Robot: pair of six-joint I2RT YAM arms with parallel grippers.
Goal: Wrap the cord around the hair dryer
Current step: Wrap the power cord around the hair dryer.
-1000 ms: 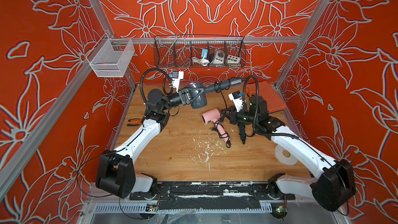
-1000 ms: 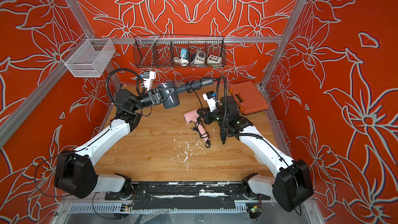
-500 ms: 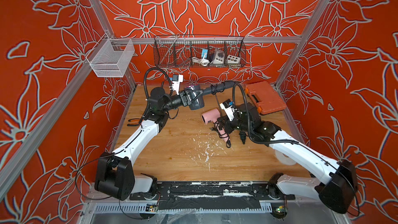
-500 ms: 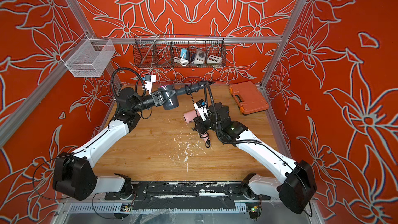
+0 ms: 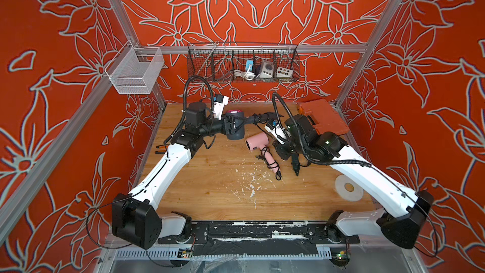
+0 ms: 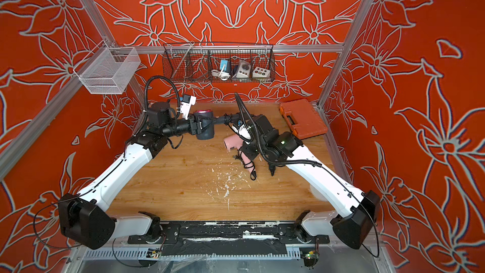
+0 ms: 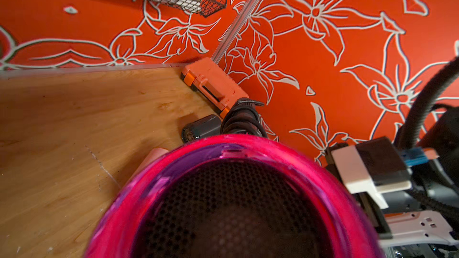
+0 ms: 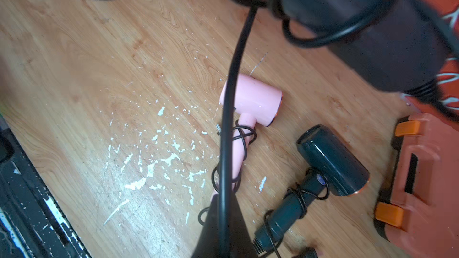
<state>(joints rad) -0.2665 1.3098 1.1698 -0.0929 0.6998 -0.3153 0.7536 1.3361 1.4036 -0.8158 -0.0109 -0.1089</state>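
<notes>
Hanging above the tabletop (image 5: 210,179) toward its far edge, left of centre, the dryer (image 5: 235,134) has its grey barrel upright and its magenta rim (image 7: 223,146) on top. The left gripper (image 5: 231,125) is clamped on the barrel, its jaws spread round it. The handle (image 5: 258,118) sticks out level toward the right edge. Several turns of the black cord (image 8: 226,120) are wound round the handle, and in the right wrist view a few loops hang loose off it. From the handle a free length of cord runs to the right gripper (image 8: 221,209), whose jaws are pressed together on it. That gripper sits near the handle's end, above the wood.

On the tabletop below, a pink dryer (image 5: 256,141) lies with thin black cord looped round its handle. Just beside it, toward the right edge, lies a teal dryer (image 8: 332,160), also with cord round its handle. In both top views the right arm hides most of the teal dryer.

An orange case (image 5: 324,118) lies in the far right corner. A white tape roll (image 5: 343,193) lies by the right edge, partly under the right arm. White flecks are scattered over the wood near the middle. A wire basket (image 5: 242,63) hangs on the back wall above the far edge. A white mesh basket (image 5: 133,72) hangs on the left frame.
</notes>
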